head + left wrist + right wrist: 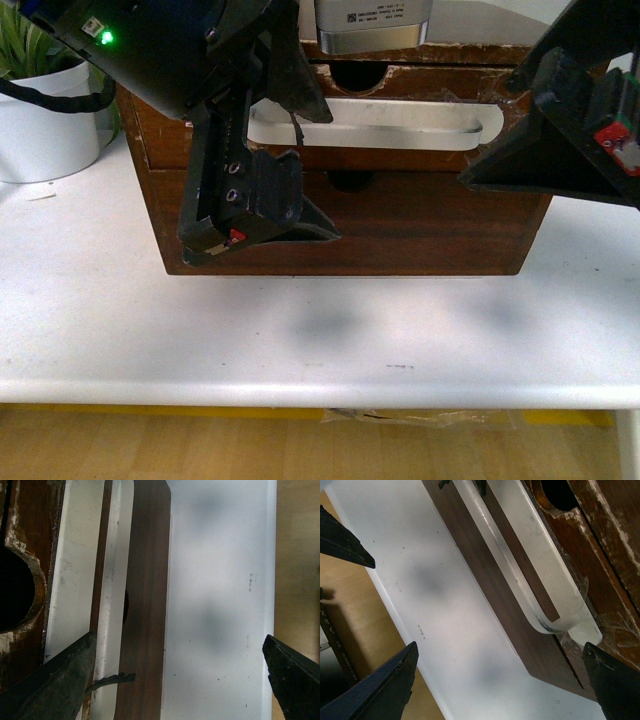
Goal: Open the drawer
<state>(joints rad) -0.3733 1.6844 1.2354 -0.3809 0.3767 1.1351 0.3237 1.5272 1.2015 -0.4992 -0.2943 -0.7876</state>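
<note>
My left arm reached in from the far left side of the tabletop (300, 330) and bent down across the left part of the drawer (440, 82). My left tool (180, 640) stood spread wide and pinched nothing. One finger (65, 680) hung just beside the white bar handle (400, 122), and the other was out over the bare white surface toward the near edge. I could not tell whether the finger by the handle touched it.

My right arm came in from the far right. My right tool (500, 647) was also spread wide with nothing between its fingers, near the right end of the handle.

The drawer sat in a dark brown wooden chest, back from the near edge and about midway between the left and right edges. It was the upper of two fronts. The long white handle lay flat across it, and its top edge was chipped pale around a half-round notch (360, 75). The plain lower front (420, 220) lay beneath it. A white plant pot (40, 120) stood toward the far left corner.
</note>
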